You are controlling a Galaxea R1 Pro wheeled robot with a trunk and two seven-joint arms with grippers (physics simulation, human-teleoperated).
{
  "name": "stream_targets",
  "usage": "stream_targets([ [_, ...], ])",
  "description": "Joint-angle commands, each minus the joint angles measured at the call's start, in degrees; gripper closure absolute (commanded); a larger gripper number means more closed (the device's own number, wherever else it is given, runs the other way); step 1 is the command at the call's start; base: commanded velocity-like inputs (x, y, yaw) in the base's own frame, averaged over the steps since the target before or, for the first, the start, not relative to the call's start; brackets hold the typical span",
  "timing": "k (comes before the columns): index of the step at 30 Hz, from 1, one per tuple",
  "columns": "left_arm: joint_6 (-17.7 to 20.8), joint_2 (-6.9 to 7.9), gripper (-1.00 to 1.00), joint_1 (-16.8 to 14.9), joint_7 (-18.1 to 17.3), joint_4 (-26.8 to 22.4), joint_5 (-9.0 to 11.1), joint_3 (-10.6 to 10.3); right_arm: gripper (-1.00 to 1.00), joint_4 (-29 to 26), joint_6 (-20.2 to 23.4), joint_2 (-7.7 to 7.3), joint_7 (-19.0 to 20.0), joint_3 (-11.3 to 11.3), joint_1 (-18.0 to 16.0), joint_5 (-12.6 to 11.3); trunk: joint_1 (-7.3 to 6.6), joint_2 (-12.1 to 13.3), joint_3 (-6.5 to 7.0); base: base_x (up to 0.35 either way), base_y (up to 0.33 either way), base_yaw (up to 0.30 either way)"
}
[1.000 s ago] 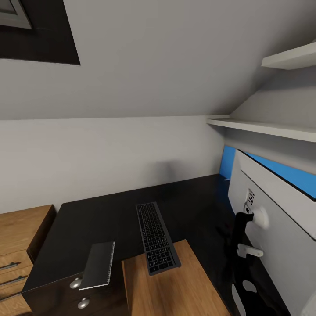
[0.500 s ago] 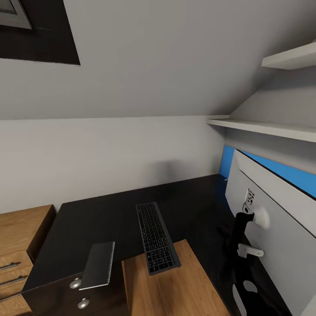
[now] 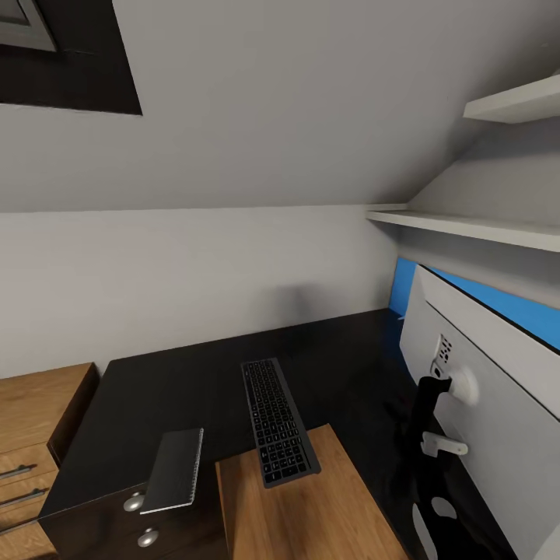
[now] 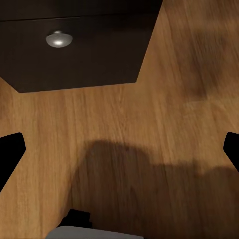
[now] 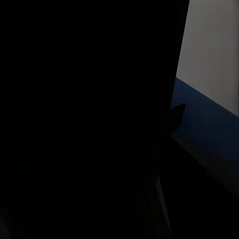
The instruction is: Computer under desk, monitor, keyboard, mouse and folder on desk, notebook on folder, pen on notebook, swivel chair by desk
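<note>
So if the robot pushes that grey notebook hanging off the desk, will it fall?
Probably. The notebook already overhangs the desk edge above the drawer knobs, so a small nudge could tip it off. It looks thin and light, so it should slide easily on the glossy top.

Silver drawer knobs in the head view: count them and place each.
2. One knob sits under the notebook's overhanging edge on the desk drawer front; the other directly below. More may be hidden.
</note>
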Motion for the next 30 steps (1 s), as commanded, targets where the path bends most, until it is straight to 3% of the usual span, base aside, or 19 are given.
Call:
stream_targets([
  [1,-0.1,-0.04,-1.0,0.0,0.0,-0.1,0.1,0.1,1.0,0.0,-0.1,0.07,-0.2,-0.2,-0.1,0.7,0.0,0.0,-0.05,0.0,0.0,0.0],
  [18,-0.1,-0.04,-1.0,0.0,0.0,-0.1,0.1,0.1,1.0,0.0,-0.1,0.07,-0.2,-0.2,-0.1,0.7,0.0,0.0,-0.05,-0.042,-0.026,0.0],
  [30,-0.1,-0.04,-1.0,0.0,0.0,-0.1,0.1,0.1,1.0,0.0,-0.1,0.06,-0.2,-0.2,-0.1,0.7,0.0,0.0,-0.05,-0.278,-0.001,0.0],
])
